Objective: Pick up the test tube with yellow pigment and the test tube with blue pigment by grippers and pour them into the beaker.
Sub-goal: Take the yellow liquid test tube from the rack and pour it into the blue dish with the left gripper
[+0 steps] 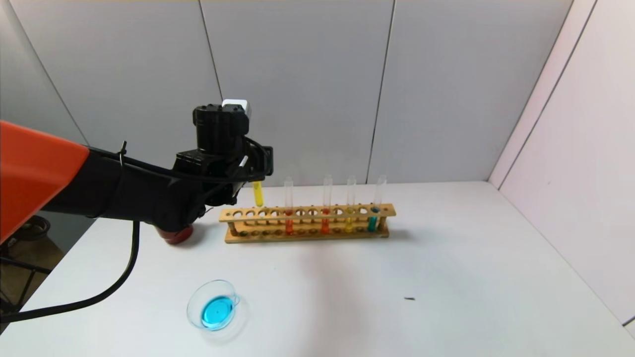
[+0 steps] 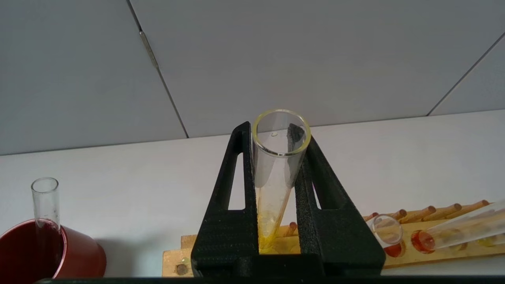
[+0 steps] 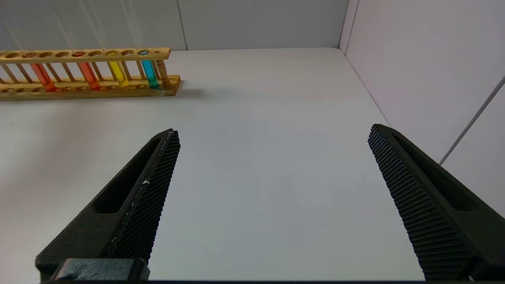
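My left gripper point(image 1: 248, 171) is shut on a test tube with yellow pigment point(image 1: 258, 193), held upright just above the left end of the wooden rack point(image 1: 307, 234). In the left wrist view the black fingers point(image 2: 236, 173) clamp this tube point(image 2: 276, 165), with yellow at its bottom. A test tube with blue pigment point(image 1: 372, 221) stands at the rack's right end and shows in the right wrist view point(image 3: 150, 73). The beaker point(image 1: 194, 296) sits front left and holds blue liquid. My right gripper point(image 3: 272, 132) is open and empty over bare table, out of the head view.
The rack also holds a second yellow tube point(image 1: 349, 222) and two orange-red tubes point(image 1: 289, 224). A dark-red cup point(image 2: 79, 252) with an empty tube point(image 2: 45, 205) in it stands left of the rack, partly behind my left arm. Walls close the back and right.
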